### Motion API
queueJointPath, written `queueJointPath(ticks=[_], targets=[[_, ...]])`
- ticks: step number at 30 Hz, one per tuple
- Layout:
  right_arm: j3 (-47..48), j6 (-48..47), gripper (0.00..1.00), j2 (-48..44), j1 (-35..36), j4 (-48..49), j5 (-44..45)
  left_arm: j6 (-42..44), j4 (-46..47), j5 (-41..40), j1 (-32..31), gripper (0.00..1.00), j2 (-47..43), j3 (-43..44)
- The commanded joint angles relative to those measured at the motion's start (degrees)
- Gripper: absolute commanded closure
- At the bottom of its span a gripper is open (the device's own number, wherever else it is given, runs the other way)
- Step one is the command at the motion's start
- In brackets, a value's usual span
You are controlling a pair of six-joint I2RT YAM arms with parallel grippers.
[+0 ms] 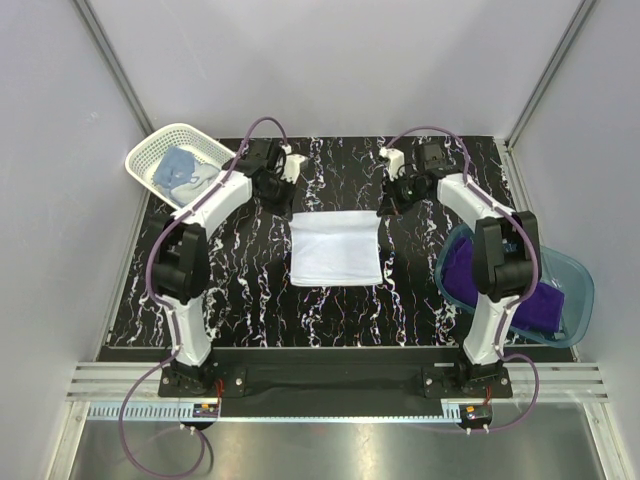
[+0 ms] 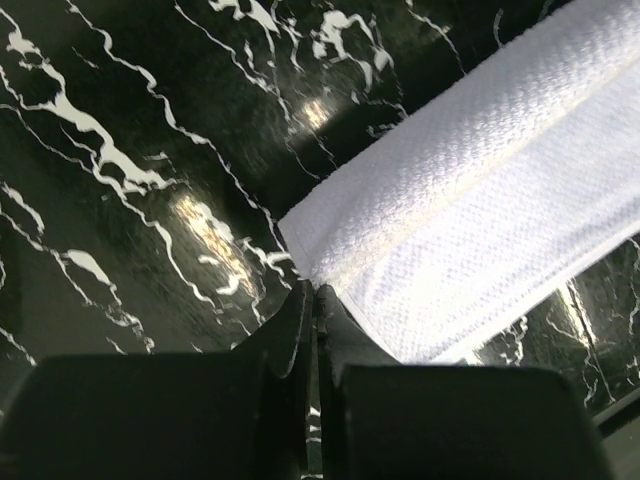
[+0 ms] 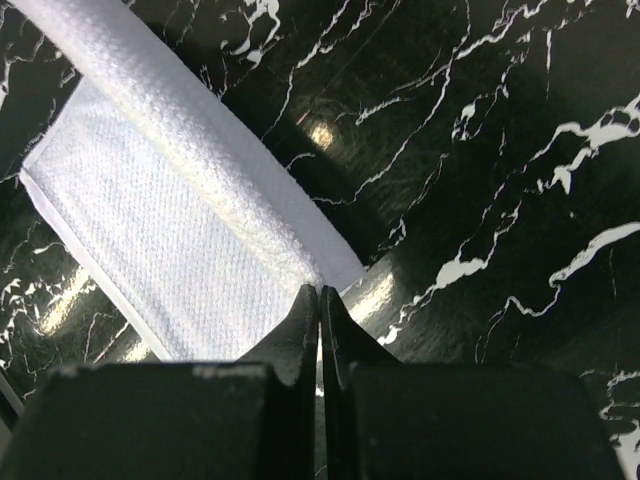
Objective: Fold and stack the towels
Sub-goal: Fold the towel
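3 towels are seen. 1 white towel (image 1: 335, 250) lies folded at the middle of the surface (image 1: 250, 300), its far part doubled over as a raised band. 1 blue towel (image 1: 180, 172) is bunched in the basket (image 1: 150, 148) at the far left corner. 1 purple towel (image 1: 470, 275) is heaped in the tub (image 1: 580, 290), which overhangs the right edge. 1 basket, 1 tub and 2 arms are counted.

Both arms are stretched from the near edge toward the far half of the surface, elbows raised and wrists bent down and inward. The left gripper (image 2: 316, 296) is lowered at the far left corner of the white towel and the right gripper (image 3: 320, 292) at its far right corner. On each, the 2 fingers are pressed together with no gap. The tips meet the cloth's edge, but whether any cloth is pinched cannot be told.

The surface is glossy black with white marble veining, and lamp glare is reflected in it. It is enclosed by plain grey walls (image 1: 330, 60) with metal posts in the corners.
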Motion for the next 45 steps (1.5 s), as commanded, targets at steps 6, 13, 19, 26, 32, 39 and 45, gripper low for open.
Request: queueJointPath(ticks=[6,13,19,26,32,39,45], targets=[[-10.2,3.28,1.0,-10.91,3.15,6.79,8.17,-2.0,3.87,-3.83,-2.68,1.0,-10.16,-8.3],[-15.83,6.71,1.0,-15.66,5.78,7.49,9.75,-3.93,4.05,-5.58,-5.67,1.0,-15.08,-14.63],[-21.02,10.57,1.0,-18.38,7.45,8.72,10.64,-5.34,4.66,-5.59,-7.34,1.0,-17.19,-18.59],[-26.12,13.13,1.0,-20.31,8.16,9.17,12.3,-7.8,5.89,-6.11,-9.45,1.0,-19.48,-23.86],[-28.4,16.82,1.0,-21.99,8.51,10.48,12.65,-9.56,6.33,-6.64,-10.24,1.0,-21.06,-26.85],[-29.56,19.72,0.98,-20.67,8.86,8.64,13.0,-10.53,5.81,-6.99,-11.56,1.0,-20.97,-29.05],[-26.66,22.01,0.73,-19.18,8.95,0.83,11.6,-11.06,3.52,-8.75,-12.26,0.89,-21.5,-29.05]])
